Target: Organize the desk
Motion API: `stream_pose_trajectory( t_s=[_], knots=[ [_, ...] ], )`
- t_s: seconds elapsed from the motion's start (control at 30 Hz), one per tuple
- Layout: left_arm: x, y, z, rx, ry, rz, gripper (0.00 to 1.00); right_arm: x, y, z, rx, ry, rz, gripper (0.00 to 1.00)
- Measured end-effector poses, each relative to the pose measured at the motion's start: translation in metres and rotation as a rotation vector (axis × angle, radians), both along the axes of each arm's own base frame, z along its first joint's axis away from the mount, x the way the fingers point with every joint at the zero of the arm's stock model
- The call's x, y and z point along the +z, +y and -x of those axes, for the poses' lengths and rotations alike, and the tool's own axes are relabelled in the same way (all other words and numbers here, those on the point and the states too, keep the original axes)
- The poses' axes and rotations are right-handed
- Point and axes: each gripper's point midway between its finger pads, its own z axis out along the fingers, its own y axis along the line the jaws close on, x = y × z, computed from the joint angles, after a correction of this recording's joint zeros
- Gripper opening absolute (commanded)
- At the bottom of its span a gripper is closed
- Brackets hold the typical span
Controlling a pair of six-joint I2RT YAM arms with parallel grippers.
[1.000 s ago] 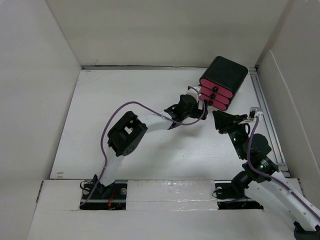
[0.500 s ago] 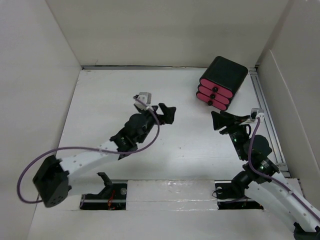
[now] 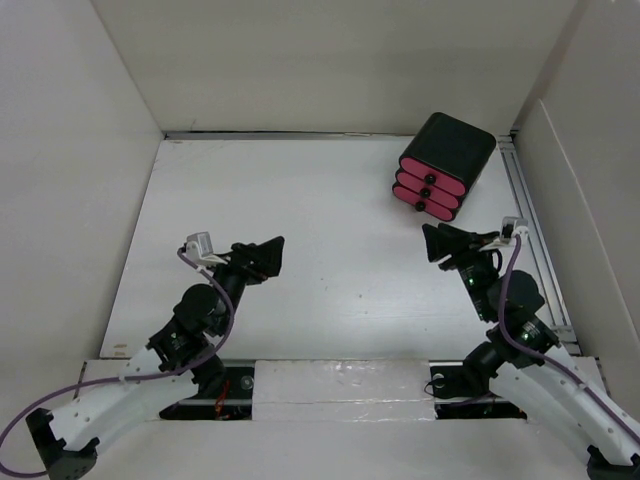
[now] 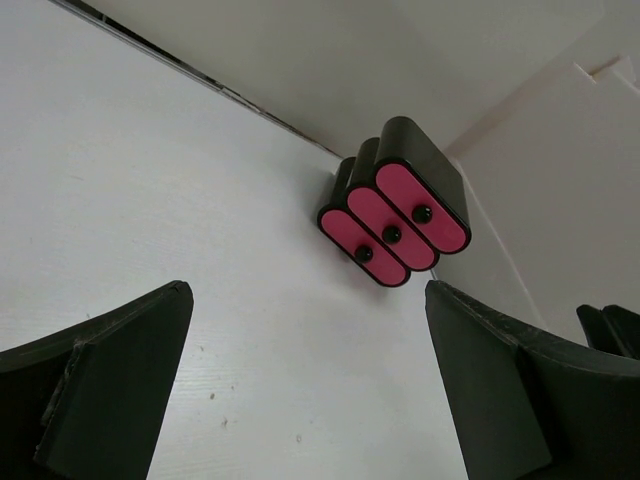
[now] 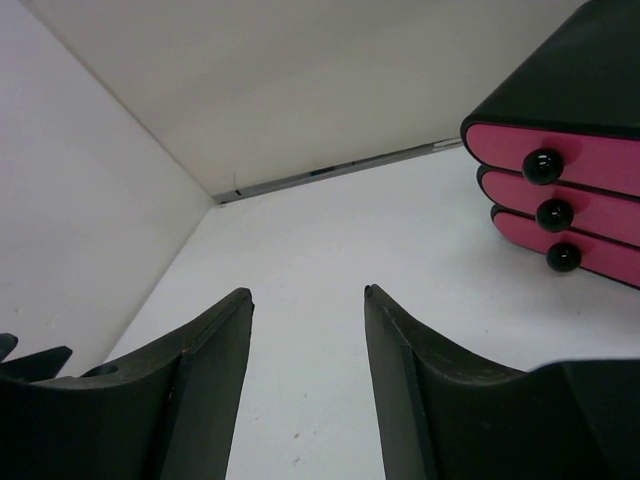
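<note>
Nearest, two arms were bolted at the front edge of the desk [image 3: 330,200], well short of the black drawer box [image 3: 447,150]. The left gripper [image 3: 276,260] hung far to the left of the box and nearer than it. Its jaws were spread very wide, with nothing between them. The right gripper [image 3: 430,243] sat just in front of the box, close but apart from it, with its jaws parted by a clear gap and holding nothing.

The white desk ran bare from the box leftward to the left wall [image 3: 80,200], leaving broad room between the two grippers. The single box stood at an angle in the far right corner, beside the metal rail [image 3: 528,215] on the right edge. It had three pink drawers [image 3: 432,187], each with one black knob [image 3: 427,194].
</note>
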Motion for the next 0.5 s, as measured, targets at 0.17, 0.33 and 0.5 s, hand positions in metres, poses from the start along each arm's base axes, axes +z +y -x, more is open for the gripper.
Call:
stream_pose_trajectory(
  t_s=[0.17,0.33,0.5],
  knots=[
    [0.004,0.011,0.008,0.006,-0.011,0.025,0.99,0.014,0.000,0.016,0.057,-0.032,-0.023,0.50],
    [0.007,0.022,0.014,0.018,-0.020,0.033,0.99,0.068,-0.026,0.057,0.077,-0.189,-0.125,0.53],
    [0.019,0.027,0.020,0.013,-0.059,0.072,0.99,0.112,-0.054,0.093,0.070,-0.334,-0.226,0.57]
  ],
)
